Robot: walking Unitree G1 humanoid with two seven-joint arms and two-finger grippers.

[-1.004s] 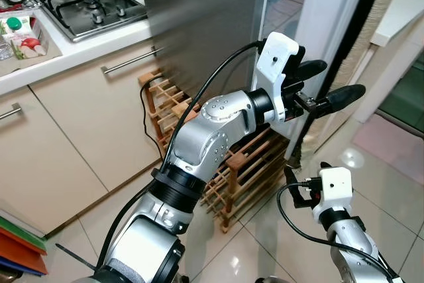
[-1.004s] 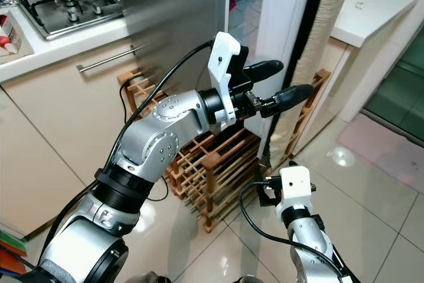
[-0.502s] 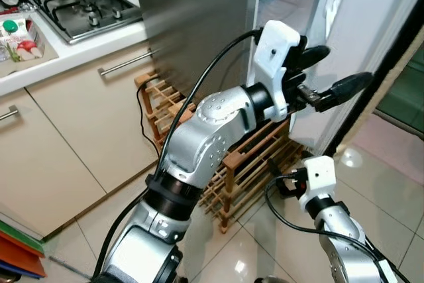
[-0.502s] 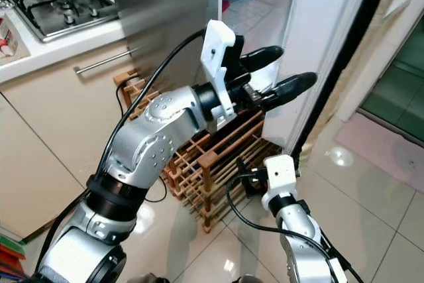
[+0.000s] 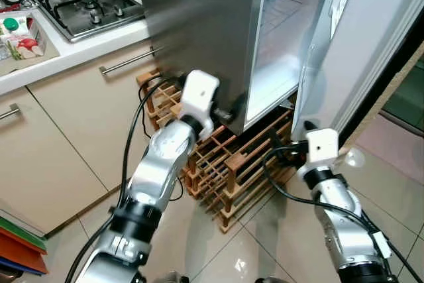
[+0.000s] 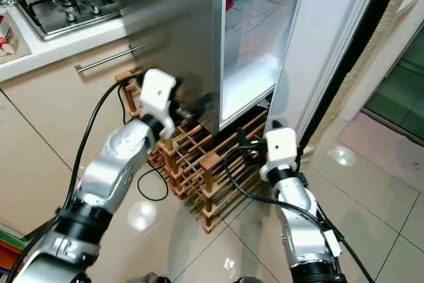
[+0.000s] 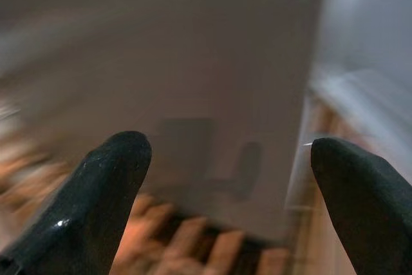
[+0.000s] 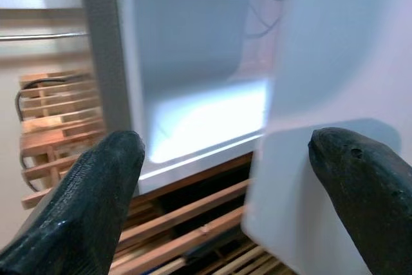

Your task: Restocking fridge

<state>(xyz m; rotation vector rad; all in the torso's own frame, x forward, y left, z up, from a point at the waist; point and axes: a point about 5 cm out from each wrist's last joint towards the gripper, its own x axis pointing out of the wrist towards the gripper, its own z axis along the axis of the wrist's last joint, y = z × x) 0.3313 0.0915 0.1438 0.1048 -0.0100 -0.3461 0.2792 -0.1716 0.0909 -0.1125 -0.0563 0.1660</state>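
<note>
Ahead of robot: fridge [image 5: 199,24], steel side panel facing the camera, standing beside the table [image 5: 63,54].
Fridge door: door [image 5: 361,44] swung open on the right, white inner face showing; lit white interior [image 5: 281,38] visible between door and cabinet.
Inside fridge: wire shelf and a pale drawer edge near the top; a small red item [image 6: 229,4] at the cabinet edge, too small to identify.
Under fridge: wooden wine rack [image 5: 238,164] on the tiled floor [image 5: 391,190], a black cable running over it.
Left tool: left tool [image 7: 225,178] low, pointed at the lower corner of the steel panel above the rack; fingers [image 7: 106,191] spread apart, nothing between them. View is blurred.
Right tool: right tool [image 8: 225,178] low in front of the doorway, aimed at the fridge's bottom opening and the door's lower edge; fingers [image 8: 96,191] wide apart, empty.
Table: gas hob [image 5: 86,4] on top, a carton [image 5: 23,34] at the left edge, drawers with bar handles [image 5: 129,61] below.
Floor, lower left: stacked red and green flat items [image 5: 20,243].
</note>
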